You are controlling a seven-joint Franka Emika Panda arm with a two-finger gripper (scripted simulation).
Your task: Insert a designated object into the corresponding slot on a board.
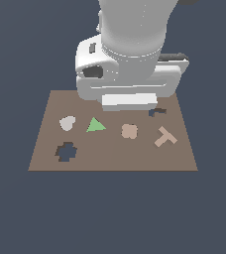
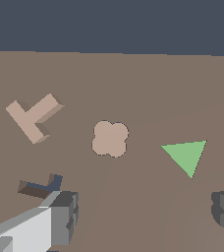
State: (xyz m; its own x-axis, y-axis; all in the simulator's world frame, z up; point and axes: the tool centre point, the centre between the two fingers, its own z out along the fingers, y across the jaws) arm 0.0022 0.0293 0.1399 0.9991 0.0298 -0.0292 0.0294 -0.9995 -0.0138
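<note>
The light-tan T-shaped designated object (image 1: 165, 137) lies flat on the brown board (image 1: 110, 161), toward the exterior view's right; the wrist view shows it too (image 2: 34, 117). The small dark T-shaped slot (image 1: 157, 112) sits just behind it, partly covered by the robot hand (image 1: 130, 82), and in the wrist view only part of the slot (image 2: 39, 186) shows beside one finger (image 2: 60, 216). My gripper (image 2: 143, 214) hangs above the board, open, with nothing between its fingers. It is apart from the T-piece.
On the board also lie a pinkish clover piece (image 1: 129, 131), a green triangle (image 1: 95, 125) and a grey rounded piece (image 1: 67, 123). A larger dark lobed cutout (image 1: 66, 152) is at the exterior view's left. Dark floor surrounds the board.
</note>
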